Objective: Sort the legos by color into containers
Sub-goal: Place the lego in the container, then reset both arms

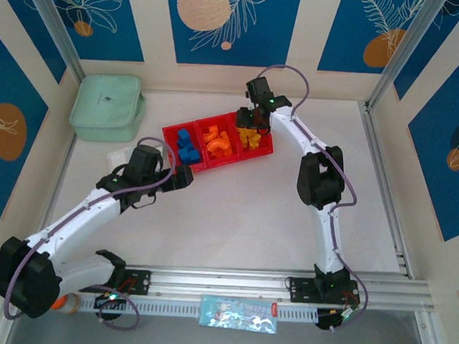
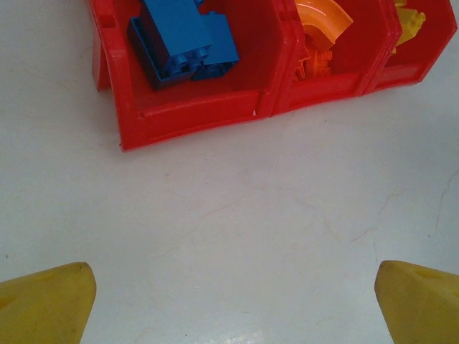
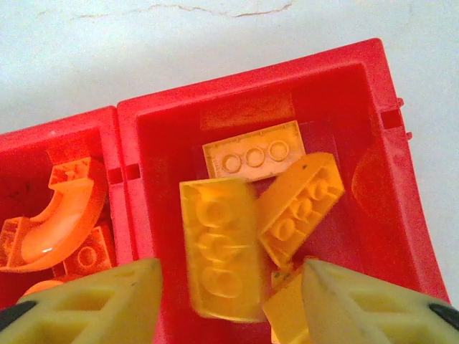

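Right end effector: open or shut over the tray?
Open. Right end effector has gaps either side of the blurred yellow brick between its fingers.

This looks like a robot lab cell. A white table is boxed in by blue patterned panels. An aluminium rail runs along the front.

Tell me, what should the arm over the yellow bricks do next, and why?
Probably lift the right gripper straight up, clear of the red tray. Its jaws stand apart over the compartment with the yellow bricks, and one yellow brick between them looks blurred, apparently dropping in loose. With nothing gripped, staying low seems pointless.
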Action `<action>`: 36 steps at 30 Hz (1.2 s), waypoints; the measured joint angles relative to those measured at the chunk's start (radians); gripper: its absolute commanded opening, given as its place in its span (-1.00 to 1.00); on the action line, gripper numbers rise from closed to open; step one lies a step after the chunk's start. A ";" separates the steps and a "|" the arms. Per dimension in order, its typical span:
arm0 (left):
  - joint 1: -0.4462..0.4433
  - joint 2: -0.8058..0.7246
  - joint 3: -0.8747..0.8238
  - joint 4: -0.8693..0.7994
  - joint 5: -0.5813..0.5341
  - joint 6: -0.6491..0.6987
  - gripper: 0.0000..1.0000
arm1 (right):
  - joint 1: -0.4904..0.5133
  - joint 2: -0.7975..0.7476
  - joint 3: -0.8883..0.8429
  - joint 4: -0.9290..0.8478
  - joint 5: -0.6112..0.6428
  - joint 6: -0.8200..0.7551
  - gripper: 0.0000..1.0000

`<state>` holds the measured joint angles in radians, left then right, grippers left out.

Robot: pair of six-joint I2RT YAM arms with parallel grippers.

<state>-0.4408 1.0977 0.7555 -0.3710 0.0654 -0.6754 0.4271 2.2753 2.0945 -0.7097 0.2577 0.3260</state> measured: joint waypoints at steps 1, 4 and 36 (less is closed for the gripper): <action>0.001 0.002 0.000 0.000 0.000 0.000 0.99 | 0.000 -0.002 0.000 -0.002 0.000 -0.003 0.22; 0.008 0.003 0.000 0.001 0.000 0.000 0.99 | -0.004 -0.016 -0.006 -0.002 0.000 -0.009 0.31; 0.345 0.236 -0.448 0.920 -0.401 0.597 0.98 | -0.433 -0.742 -1.517 1.103 -0.063 -0.169 0.99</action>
<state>-0.0956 1.3334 0.3077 0.5491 -0.3351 -0.0780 -0.0059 1.5330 0.5774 0.3935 0.1947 0.1574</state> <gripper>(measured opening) 0.992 0.993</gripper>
